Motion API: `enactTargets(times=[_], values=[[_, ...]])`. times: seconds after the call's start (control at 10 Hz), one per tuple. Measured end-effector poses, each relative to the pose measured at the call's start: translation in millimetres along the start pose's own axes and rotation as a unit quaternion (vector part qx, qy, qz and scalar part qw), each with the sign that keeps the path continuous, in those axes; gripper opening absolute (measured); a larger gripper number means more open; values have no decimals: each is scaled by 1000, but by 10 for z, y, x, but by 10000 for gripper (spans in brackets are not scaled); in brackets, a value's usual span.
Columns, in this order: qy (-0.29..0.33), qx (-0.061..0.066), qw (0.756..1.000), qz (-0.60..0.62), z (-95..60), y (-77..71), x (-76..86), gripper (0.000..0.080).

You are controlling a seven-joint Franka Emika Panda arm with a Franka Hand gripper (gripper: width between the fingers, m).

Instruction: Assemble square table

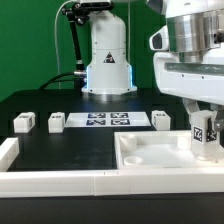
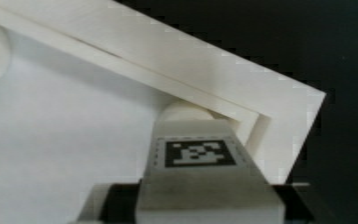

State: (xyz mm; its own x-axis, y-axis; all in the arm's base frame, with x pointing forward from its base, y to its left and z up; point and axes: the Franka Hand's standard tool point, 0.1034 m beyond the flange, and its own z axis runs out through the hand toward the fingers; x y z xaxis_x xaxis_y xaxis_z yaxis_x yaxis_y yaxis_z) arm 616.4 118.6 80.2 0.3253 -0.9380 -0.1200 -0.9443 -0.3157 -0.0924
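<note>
Our pincer [image 1: 205, 120] is closed to a middling width on one leg [image 1: 203, 140], a small white block with a black-and-white tag, and holds it upright over the slab [image 1: 150, 150] at the exterior view's right. In the wrist view the leg [image 2: 199, 152] sits between the jaws with its tagged face toward the camera. Its lower end is just inside a corner of the slab [image 2: 69, 130], where two runs of the raised rim [image 2: 247, 85] meet. We cannot tell whether the leg touches the slab or hangs just above it.

Three loose legs lie on the black tabletop [image 1: 90, 145]. Two [image 1: 24, 122] [image 1: 56, 122] are at the exterior view's left, and one [image 1: 160, 120] is just beside the marker board [image 1: 105, 120].

We judge the leg to be light, stiff plastic with smooth faces, so it can twist or slip in a loose grip. The best hold is across two opposite flat sides, fairly high, which leaves the lower end free to meet the corner. It looks sturdy rather than fragile, though a tilted entry could jam it.

The slab looks rigid and light for its size, and far too wide to span. We would take it only by the rim. It may slide on the tabletop under a sideways push, though the white border rails [image 1: 60, 178] appear to brace it on the near side.
</note>
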Motion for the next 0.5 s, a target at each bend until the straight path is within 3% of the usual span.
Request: enactTargets(times=[0.4, 0.5], values=[[-12, -3, 998, 69, -5, -5, -34, 294], [-12, -3, 998, 55, -5, -3, -34, 357]])
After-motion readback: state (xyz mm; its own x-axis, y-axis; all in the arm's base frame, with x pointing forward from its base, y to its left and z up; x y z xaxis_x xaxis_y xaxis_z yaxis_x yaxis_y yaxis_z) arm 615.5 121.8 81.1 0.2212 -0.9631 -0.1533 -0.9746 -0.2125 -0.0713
